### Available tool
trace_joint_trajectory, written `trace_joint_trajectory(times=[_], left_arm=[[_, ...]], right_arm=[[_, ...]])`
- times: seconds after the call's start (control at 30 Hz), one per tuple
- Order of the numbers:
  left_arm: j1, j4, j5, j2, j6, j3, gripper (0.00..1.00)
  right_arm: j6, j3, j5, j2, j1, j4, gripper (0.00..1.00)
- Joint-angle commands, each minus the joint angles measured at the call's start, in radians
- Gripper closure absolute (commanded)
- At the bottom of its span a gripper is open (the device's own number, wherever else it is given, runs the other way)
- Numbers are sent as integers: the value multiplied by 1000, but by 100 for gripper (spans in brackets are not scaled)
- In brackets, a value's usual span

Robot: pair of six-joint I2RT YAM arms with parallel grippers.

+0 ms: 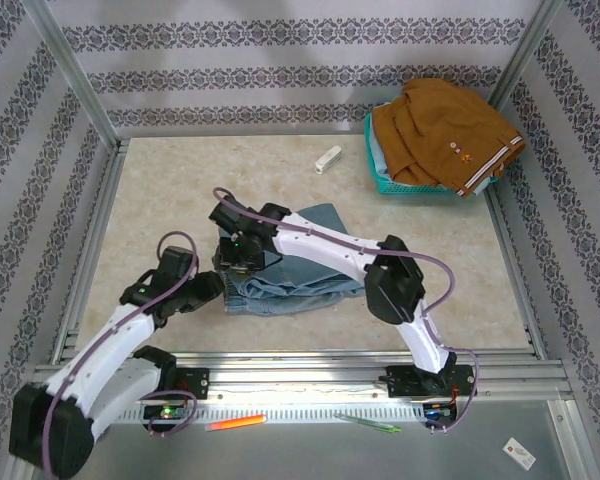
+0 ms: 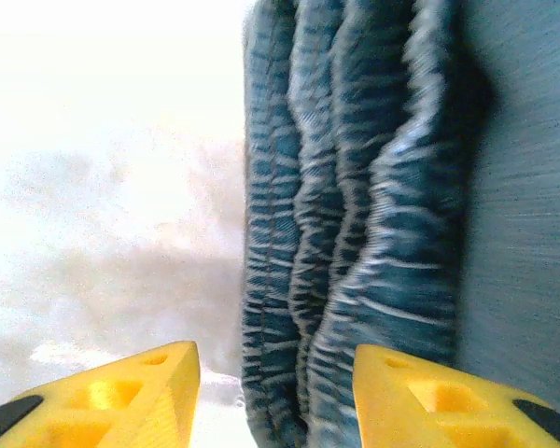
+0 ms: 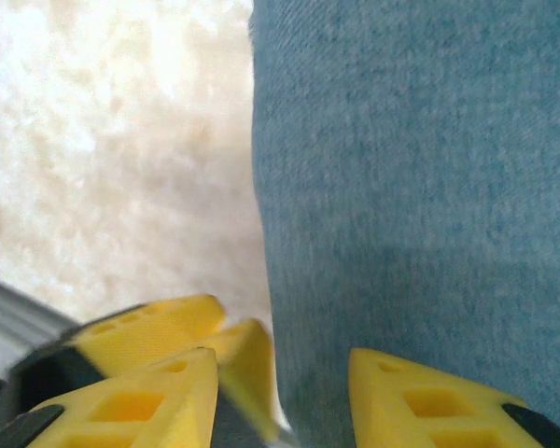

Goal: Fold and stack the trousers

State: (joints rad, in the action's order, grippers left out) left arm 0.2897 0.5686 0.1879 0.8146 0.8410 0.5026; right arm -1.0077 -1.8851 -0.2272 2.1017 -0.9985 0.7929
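At centre of the table (image 1: 160, 200): jeans (image 1: 305, 290), likely limp, heavy denim, best pinched at the thick left edge; left gripper (image 2: 273, 373) and right gripper (image 3: 282, 373) released.

Light blue denim trousers (image 1: 295, 292) lie central on the beige worktop (image 1: 170, 200); far right, a teal plastic basket (image 1: 380, 180) holds a brown cloth garment (image 1: 440, 130), a small white block (image 1: 328, 158) left of it.

Right arm (image 1: 325, 248) hid the trousers' (image 1: 290, 293) middle from above. Wrist cams both cropped the trousers at the edges, left one blurry.
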Motion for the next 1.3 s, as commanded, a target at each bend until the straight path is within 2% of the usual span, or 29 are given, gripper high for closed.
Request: trace_joint_trajectory(times=[0.0,0.1,0.17,0.27,0.33,0.37,0.4,0.53,0.7,0.83,1.0,1.17,1.27], left_arm=[[-16,206,-85,-96,17,73,52],[-17,256,-90,-99,-16,149,53],[-16,254,-81,-57,-49,214,53],[-15,205,-46,63,-87,326,55],[-3,164,-19,174,-101,421,57],[9,142,-15,218,-109,458,57],[23,119,-13,271,-117,498,58],[59,7,10,455,-112,584,61],[63,-135,49,534,-83,467,76],[63,-233,45,431,-22,208,82],[63,-325,50,318,29,-67,86],[63,-332,21,296,26,-161,87],[63,-258,19,273,-8,-128,87]], right_arm=[[-20,117,-57,-203,42,-115,56],[25,249,-13,-334,103,-104,56],[49,352,14,-424,161,-95,61],[80,515,37,-550,268,-110,78],[102,605,40,-609,347,-118,94],[110,647,39,-629,375,-125,97],[117,686,36,-644,409,-138,100],[156,822,-24,-659,504,-194,100],[150,1027,-70,-666,509,-295,100],[96,1201,-74,-677,481,-422,100],[79,1316,-24,-676,458,-487,100],[91,1339,-16,-651,469,-494,100],[114,1299,-18,-688,473,-420,100]])
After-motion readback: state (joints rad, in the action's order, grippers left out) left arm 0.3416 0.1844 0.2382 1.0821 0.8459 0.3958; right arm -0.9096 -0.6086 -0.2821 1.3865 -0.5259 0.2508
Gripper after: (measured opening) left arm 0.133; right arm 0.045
